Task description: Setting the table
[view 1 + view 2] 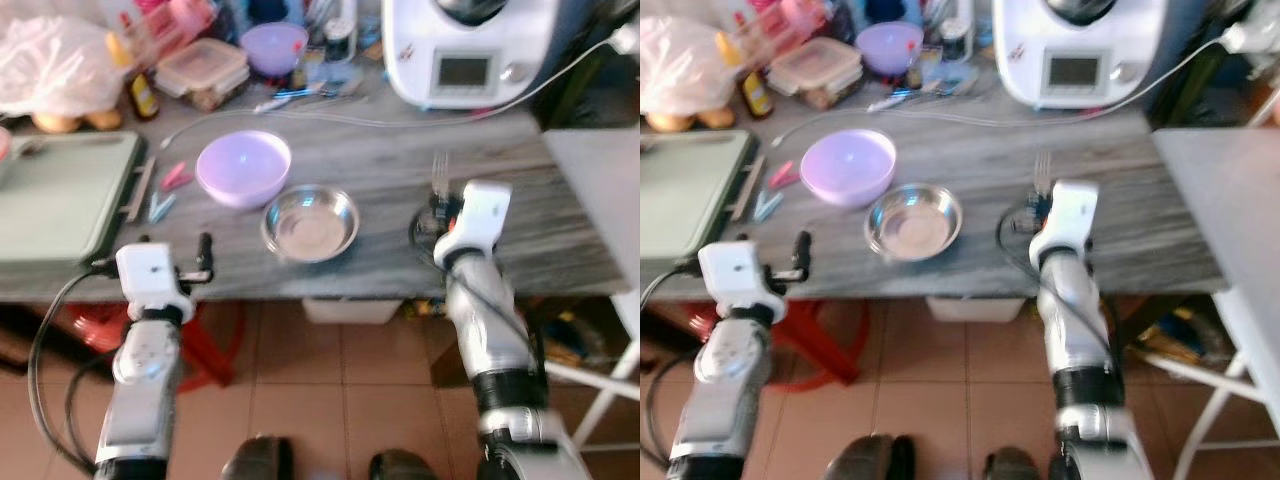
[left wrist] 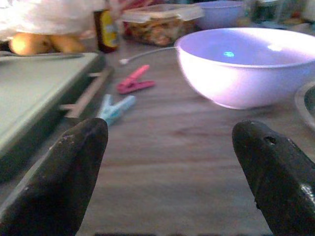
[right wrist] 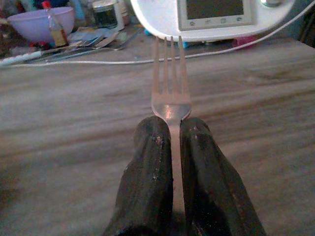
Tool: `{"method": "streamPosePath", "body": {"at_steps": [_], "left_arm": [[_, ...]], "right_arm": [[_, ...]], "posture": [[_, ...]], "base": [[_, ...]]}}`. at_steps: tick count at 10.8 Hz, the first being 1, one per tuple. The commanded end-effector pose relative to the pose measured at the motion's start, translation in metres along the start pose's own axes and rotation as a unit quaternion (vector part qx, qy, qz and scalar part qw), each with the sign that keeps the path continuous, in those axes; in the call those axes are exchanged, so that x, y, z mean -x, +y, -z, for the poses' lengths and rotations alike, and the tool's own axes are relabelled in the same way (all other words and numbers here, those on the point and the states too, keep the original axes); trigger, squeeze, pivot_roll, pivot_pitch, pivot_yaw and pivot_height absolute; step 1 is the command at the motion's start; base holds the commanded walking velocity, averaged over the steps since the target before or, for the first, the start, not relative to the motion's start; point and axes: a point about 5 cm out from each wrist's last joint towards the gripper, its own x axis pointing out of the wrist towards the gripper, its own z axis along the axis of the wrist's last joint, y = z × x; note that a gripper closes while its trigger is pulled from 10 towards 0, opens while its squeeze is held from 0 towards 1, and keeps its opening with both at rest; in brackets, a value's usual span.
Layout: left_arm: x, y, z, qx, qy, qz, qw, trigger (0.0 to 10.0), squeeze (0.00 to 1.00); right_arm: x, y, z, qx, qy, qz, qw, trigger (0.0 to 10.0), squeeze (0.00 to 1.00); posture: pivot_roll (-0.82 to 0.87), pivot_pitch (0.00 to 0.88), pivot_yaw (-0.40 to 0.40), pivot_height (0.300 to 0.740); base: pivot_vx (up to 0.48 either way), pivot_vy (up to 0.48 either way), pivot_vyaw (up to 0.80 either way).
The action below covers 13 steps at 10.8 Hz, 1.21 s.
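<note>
— looking at the right hand (image 3: 170, 132) first: what has it got?
— its two black fingers (image 3: 147, 162) are pressed together on the handle of a fork (image 3: 170, 83), tines pointing away toward the white kitchen machine (image 1: 470, 50) at the back. the fork sits low over the grey wood-grain surface (image 1: 400, 150); whether it touches i cannot tell.
— where is that along the surface?
— on the right part, near the front edge, with bare surface around it. a white cable (image 1: 380, 122) runs across in front of the machine, well beyond the tines. the right end of the surface stops just beside a white table (image 1: 600, 190).
— and the left hand (image 1: 175, 262)?
— at the front edge on the left, fingers (image 2: 59, 177) wide apart and holding nothing. bare surface lies between them.
— what's ahead of it?
— a lilac bowl (image 1: 243, 167), and to the bowl's right, just beside it, a steel bowl (image 1: 310, 224) near the front edge. on the left a pale green tray (image 1: 60, 195) reaches the front edge; a pink clothes peg (image 2: 134, 82) and a blue clothes peg (image 2: 115, 108) lie between tray and lilac bowl.
— open room?
— between the steel bowl and the fork is a bare stretch. the back is crowded: a lidded food box (image 1: 205, 68), a small bottle (image 1: 142, 92), a second lilac bowl (image 1: 273, 45).
</note>
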Motion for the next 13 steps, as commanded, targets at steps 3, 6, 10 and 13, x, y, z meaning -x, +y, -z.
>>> {"method": "streamPosePath", "body": {"at_steps": [3,6,10,13], "left_arm": [[-0.001,0.000,-0.001,-0.003,-0.001,0.001,1.000,10.0,0.00],[0.001,0.001,-0.001,-0.006,0.002,0.003,1.000,10.0,0.00],[0.001,-0.005,0.000,-0.003,0.004,0.011,1.000,10.0,0.00],[0.000,-0.006,0.000,-0.002,0.005,0.011,1.000,10.0,0.00]], "right_arm": [[-0.020,0.001,0.000,-0.059,0.027,0.014,0.998,0.0,0.00],[-0.034,0.025,0.007,-0.091,0.071,-0.011,0.993,0.0,0.00],[-0.039,0.053,0.014,-0.105,0.106,-0.039,0.988,0.0,0.00],[-0.036,0.068,0.021,-0.105,0.124,-0.058,0.985,1.0,0.00]], "posture": [[0.00,0.126,0.058,0.740],[0.02,0.130,0.061,0.740],[0.02,0.133,0.058,0.740],[0.02,0.135,0.051,0.740]], "base": [[0.000,0.000,0.00],[0.000,0.000,0.00],[0.000,0.000,0.00],[0.000,0.000,0.00]]}}
